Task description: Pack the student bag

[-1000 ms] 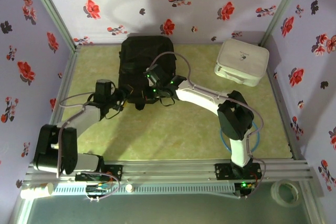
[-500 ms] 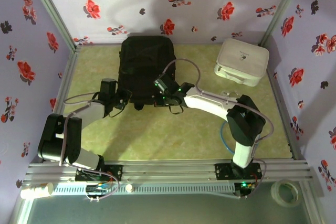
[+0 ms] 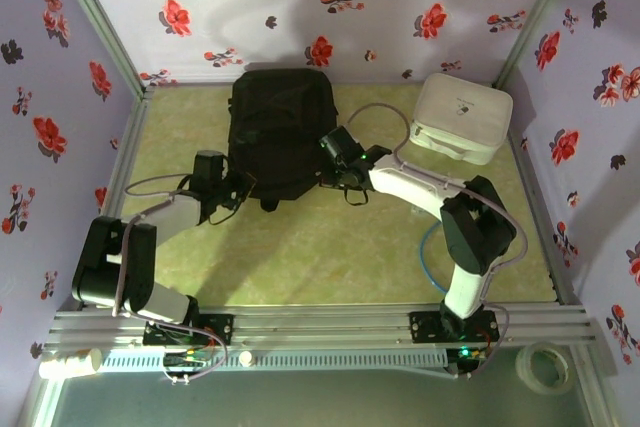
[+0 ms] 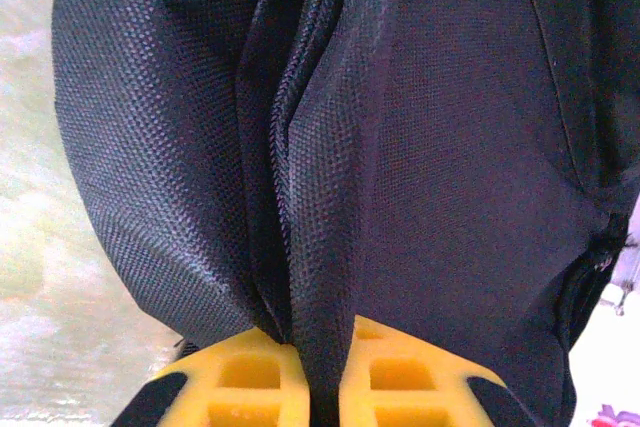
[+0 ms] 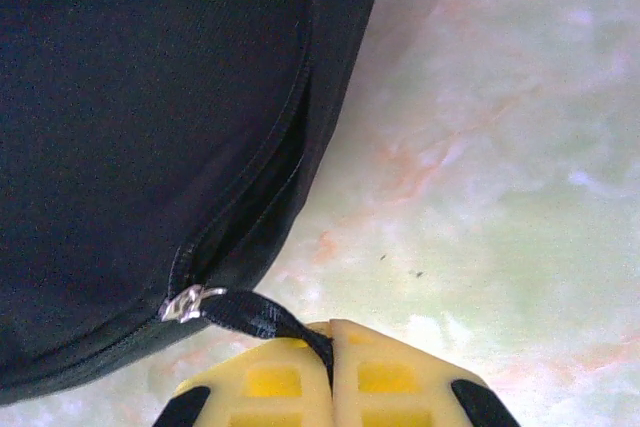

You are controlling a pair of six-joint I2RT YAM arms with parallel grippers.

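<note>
The pale green marbled worktop (image 3: 330, 247) is walled in by flowered panels on the left, far and right sides. The student bag (image 3: 282, 127) lies flat at the far middle of it, rounded end toward the far wall. It is the biggest thing there: black, soft woven fabric, with stitched seams and creases. Nothing inside it can be seen. The stretch of zipper along its right edge gapes open, and its metal slider (image 5: 185, 302) sits low on the bag's curved corner.

A white case (image 3: 461, 117) with rounded corners rests at the far right corner, well apart from the bag. Its lid is down and its contents are hidden.

The right arm reaches in from the near right, and the right claw (image 3: 335, 159) sits at the bag's right edge. In the right wrist view its yellow fingers (image 5: 270, 382) are pressed together on the black pull strap (image 5: 255, 315) that hangs from the slider.

The left claw (image 3: 237, 185) is at the bag's near left corner. In the left wrist view its yellow fingers (image 4: 250, 377) pinch a raised fold of the bag's fabric between them.

A roll of clear tape (image 3: 543, 367) lies beyond the frame rail at the near right.
</note>
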